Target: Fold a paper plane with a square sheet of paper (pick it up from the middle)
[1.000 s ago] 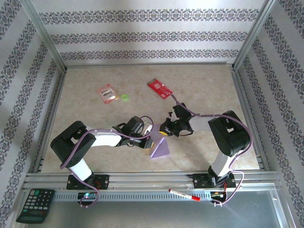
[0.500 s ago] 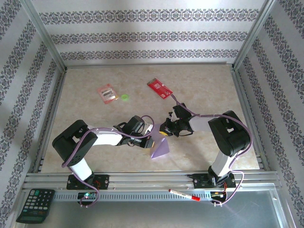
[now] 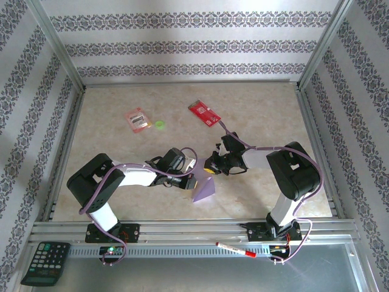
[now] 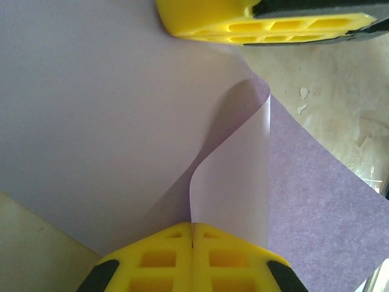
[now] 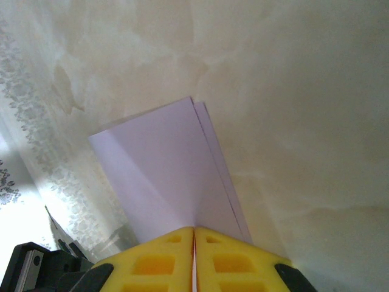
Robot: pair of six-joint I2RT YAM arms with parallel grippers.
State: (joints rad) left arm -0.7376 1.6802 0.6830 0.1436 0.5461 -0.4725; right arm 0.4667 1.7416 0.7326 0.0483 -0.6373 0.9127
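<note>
The square sheet of paper (image 3: 205,191) is pale lilac and folded over in two layers, standing partly raised off the table between the two arms. My left gripper (image 3: 189,181) is shut on a curled flap of it (image 4: 192,226); the sheet (image 4: 91,121) spreads out beyond the yellow fingers. My right gripper (image 3: 209,168) is shut on the sheet's upper corner (image 5: 194,230), with the layered paper (image 5: 164,164) fanning away from its tips. One of the right gripper's yellow fingers (image 4: 243,24) shows at the top of the left wrist view, lying against the paper.
A red card (image 3: 204,113), a pink-red packet (image 3: 137,119) and a small green disc (image 3: 160,125) lie farther back on the table. A calculator (image 3: 45,262) and a red marker (image 3: 234,250) rest by the near metal rail.
The left arm has shifted very slightly; both grippers and the paper stay almost where they were.
</note>
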